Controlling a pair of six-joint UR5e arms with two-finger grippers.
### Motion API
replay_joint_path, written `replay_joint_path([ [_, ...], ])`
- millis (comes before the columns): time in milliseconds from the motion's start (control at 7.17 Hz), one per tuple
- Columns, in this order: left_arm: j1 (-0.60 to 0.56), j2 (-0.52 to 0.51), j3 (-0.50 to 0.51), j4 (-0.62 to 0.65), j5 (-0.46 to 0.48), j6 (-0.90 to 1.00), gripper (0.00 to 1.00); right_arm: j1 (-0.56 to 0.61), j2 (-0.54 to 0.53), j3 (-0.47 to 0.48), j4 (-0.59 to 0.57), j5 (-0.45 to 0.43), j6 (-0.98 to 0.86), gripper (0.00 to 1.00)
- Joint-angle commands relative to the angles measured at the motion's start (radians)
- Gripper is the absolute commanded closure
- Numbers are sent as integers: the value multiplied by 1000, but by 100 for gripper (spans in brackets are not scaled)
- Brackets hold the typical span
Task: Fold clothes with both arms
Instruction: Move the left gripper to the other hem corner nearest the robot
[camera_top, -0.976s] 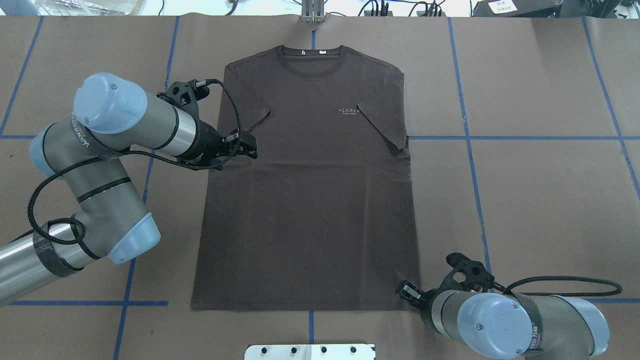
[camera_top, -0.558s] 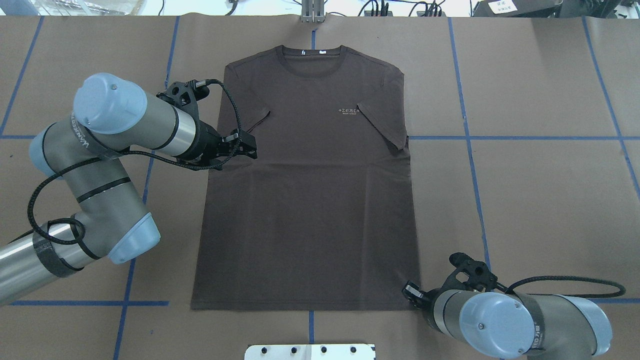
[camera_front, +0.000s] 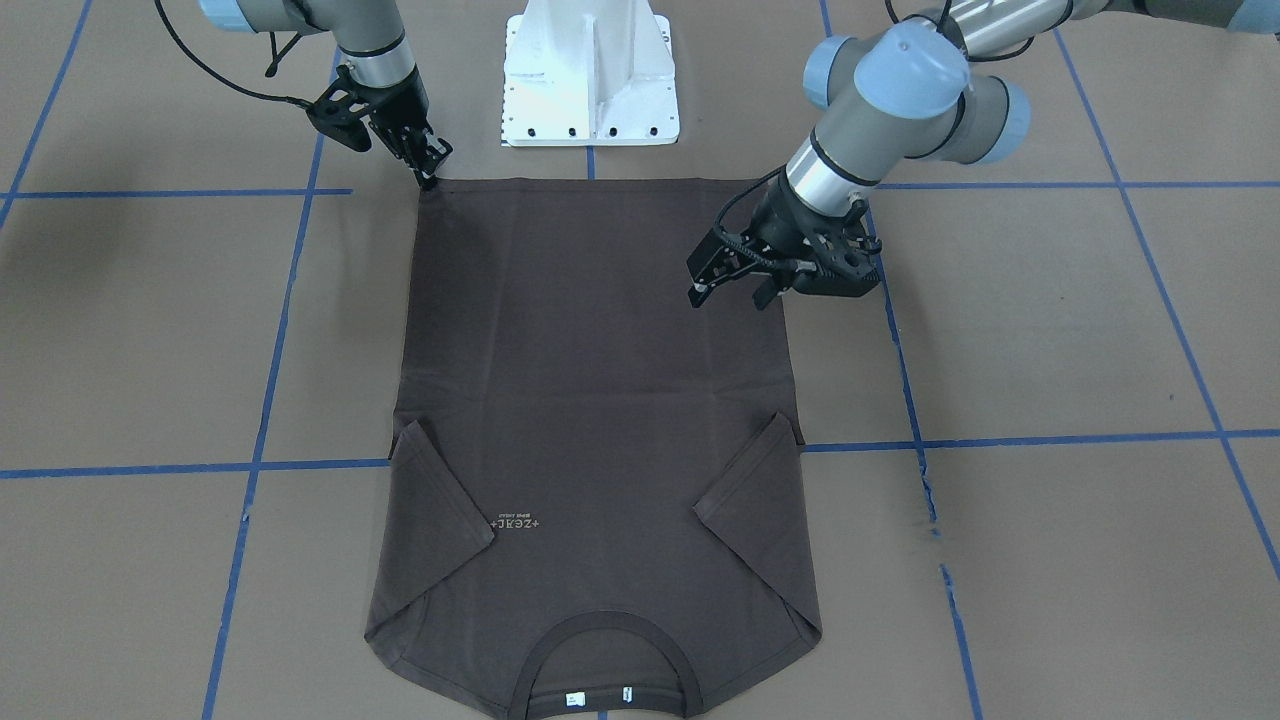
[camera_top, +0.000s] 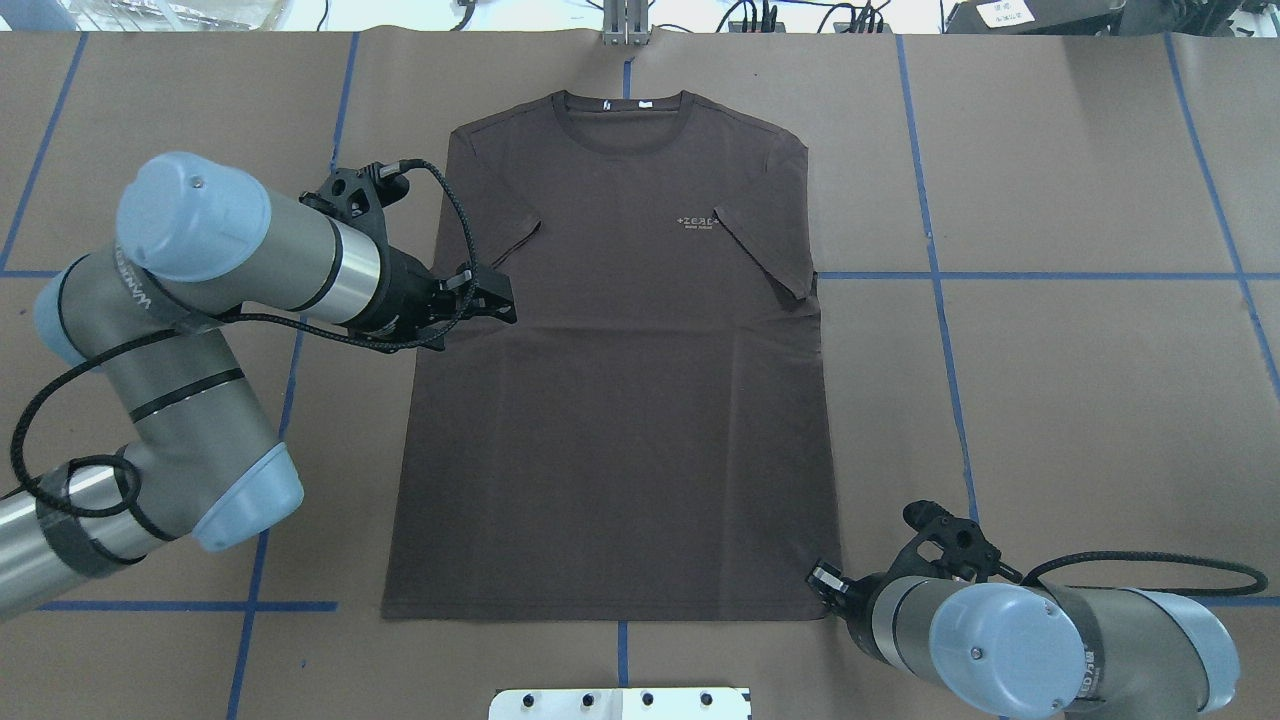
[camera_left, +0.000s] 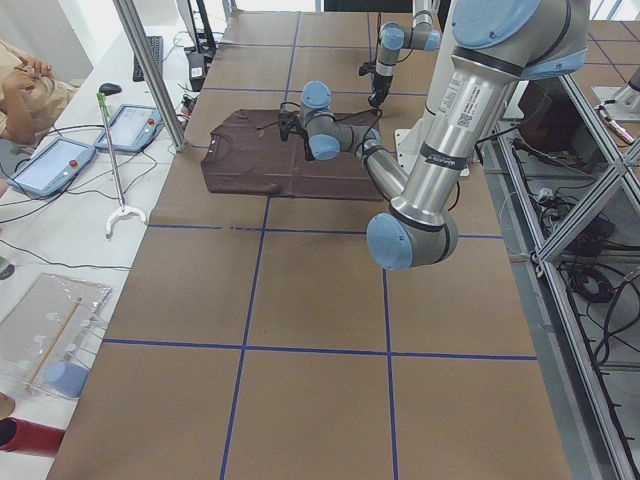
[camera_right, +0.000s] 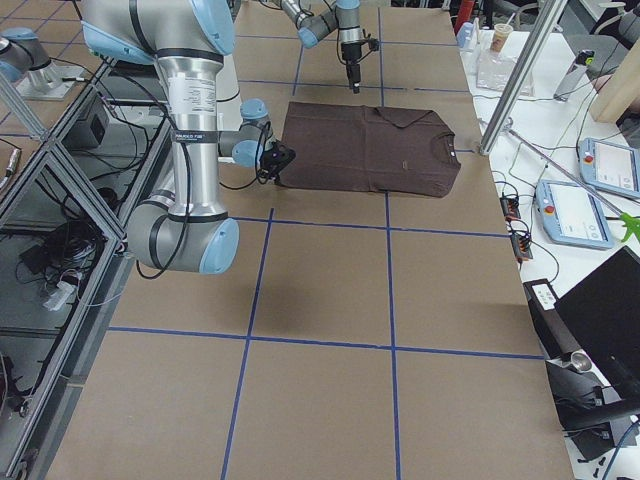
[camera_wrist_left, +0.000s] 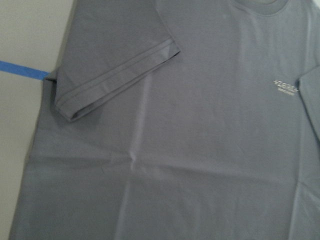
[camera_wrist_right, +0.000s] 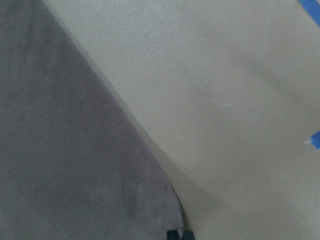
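The dark brown T-shirt (camera_top: 620, 400) lies flat on the brown table cover, collar (camera_front: 605, 650) away from the robot and both sleeves folded in over the chest. Over the shirt's left edge, just below the folded sleeve (camera_wrist_left: 115, 65), hovers my left gripper (camera_front: 730, 293), open and holding nothing. My right gripper (camera_front: 430, 178) points down at the hem corner nearest the base. Its fingertips (camera_wrist_right: 173, 234) sit close together right at that corner of the cloth (camera_wrist_right: 65, 150). Cloth is between them. The corner lies flat.
The white pedestal base (camera_front: 590, 80) stands just behind the hem. Blue tape lines (camera_top: 940, 300) cross the cover. Off the table's far side are tablets (camera_left: 55, 165), a metal pole (camera_left: 150, 70), cables and a person's arms (camera_left: 20, 85).
My left arm's elbow and wrist have swung left, and its gripper has risen slightly. My right arm has barely moved. The shirt has not moved.
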Motion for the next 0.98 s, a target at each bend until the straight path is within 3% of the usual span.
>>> replay_joint_path([
  [0, 158, 188, -173, 16, 128, -98, 8, -1, -11, 14, 0, 5, -2, 100],
  [139, 277, 211, -228, 118, 249, -173, 8, -1, -12, 16, 0, 5, -2, 100],
  [279, 345, 215, -232, 187, 304, -188, 8, -1, -11, 14, 0, 3, 0, 100],
  [558, 459, 265, -229, 190, 364, -303, 8, -3, -8, 14, 2, -9, 0, 100],
  [837, 485, 306, -221, 187, 372, -323, 8, 3, -2, 14, 3, -4, -7, 100],
])
